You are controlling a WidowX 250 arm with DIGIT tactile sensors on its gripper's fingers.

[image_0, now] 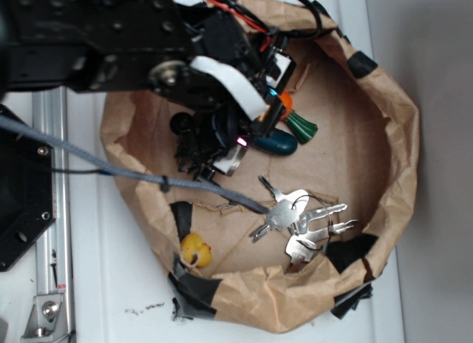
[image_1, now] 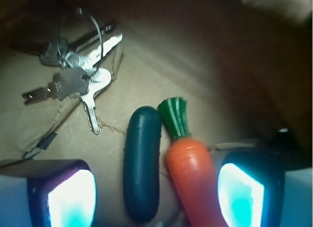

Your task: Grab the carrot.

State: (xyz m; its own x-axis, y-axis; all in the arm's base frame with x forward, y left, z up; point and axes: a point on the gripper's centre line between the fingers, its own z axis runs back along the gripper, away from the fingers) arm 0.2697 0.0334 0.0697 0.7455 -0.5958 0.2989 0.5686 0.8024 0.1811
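The carrot (image_1: 192, 170) is glossy orange with a ribbed green stem and lies on the brown paper floor, stem pointing away from me. A dark green cucumber toy (image_1: 142, 163) lies right beside it on the left, touching or nearly so. My gripper (image_1: 156, 197) is open and low, and both toys sit between its lit pads (image_1: 73, 200). The carrot is close to the right pad, with a thin gap showing. In the exterior view the gripper (image_0: 257, 121) hangs over the carrot (image_0: 285, 104), which the arm mostly hides; the cucumber (image_0: 278, 143) pokes out beside it.
A bunch of silver keys (image_0: 303, 217) lies on the floor of the rolled-down paper bag (image_0: 403, 136); in the wrist view the keys (image_1: 78, 75) are at the upper left. A small yellow toy (image_0: 196, 249) sits by the bag's taped lower-left wall. The bag's walls ring the whole workspace.
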